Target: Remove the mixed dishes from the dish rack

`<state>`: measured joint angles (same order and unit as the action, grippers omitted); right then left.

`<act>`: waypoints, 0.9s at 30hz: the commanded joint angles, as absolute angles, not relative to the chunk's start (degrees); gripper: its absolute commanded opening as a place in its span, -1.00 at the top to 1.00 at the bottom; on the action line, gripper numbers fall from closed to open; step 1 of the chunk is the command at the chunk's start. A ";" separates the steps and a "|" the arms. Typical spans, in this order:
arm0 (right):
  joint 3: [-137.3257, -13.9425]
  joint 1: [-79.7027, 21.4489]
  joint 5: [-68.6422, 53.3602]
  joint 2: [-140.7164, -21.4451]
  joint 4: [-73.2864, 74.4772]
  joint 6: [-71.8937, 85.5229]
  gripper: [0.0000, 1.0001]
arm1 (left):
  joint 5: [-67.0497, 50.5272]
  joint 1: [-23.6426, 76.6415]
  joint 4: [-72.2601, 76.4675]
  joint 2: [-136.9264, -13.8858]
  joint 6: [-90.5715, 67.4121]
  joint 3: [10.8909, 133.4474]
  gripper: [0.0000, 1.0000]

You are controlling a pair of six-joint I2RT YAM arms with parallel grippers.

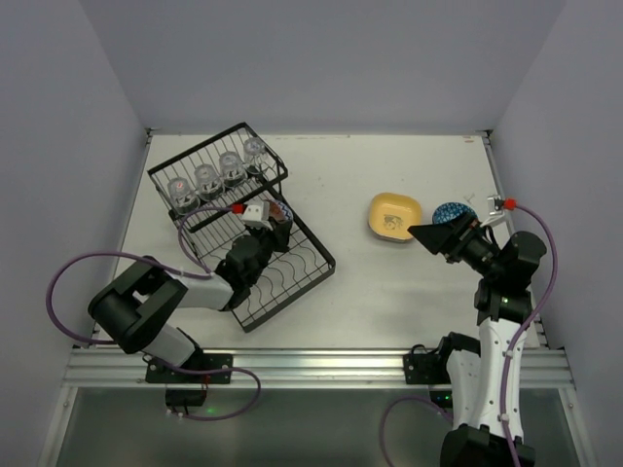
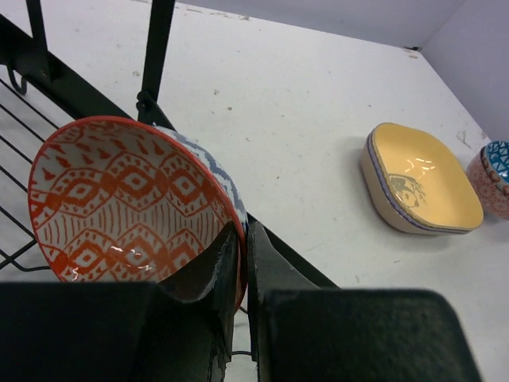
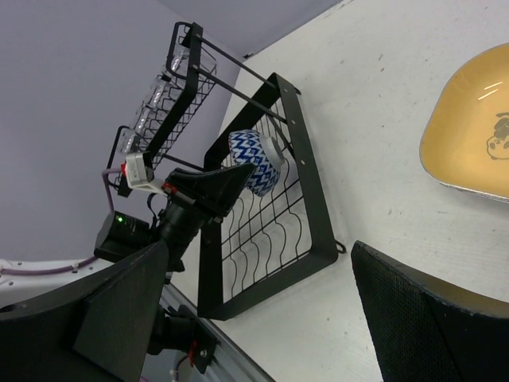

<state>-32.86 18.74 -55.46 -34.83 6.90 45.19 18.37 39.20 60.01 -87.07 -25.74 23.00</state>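
Now my left pincer (image 2: 241,239) pinches the rim of the red-orange bowl (image 2: 119,199), leaning in the dish rack (image 1: 326,263) tray, to lift it out. My right pincer (image 1: 443,235) stands wide beside the yellow plate (image 1: 394,216), near the table's right edge.
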 commanded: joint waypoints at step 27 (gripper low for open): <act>-61.69 -13.34 -26.74 -52.61 41.09 23.65 -0.84 | 19.69 76.19 -36.34 -79.71 -4.49 67.83 1.00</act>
<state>-56.36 -8.75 -36.80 -47.88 29.30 30.70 18.79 72.20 -14.11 -78.78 -10.55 62.43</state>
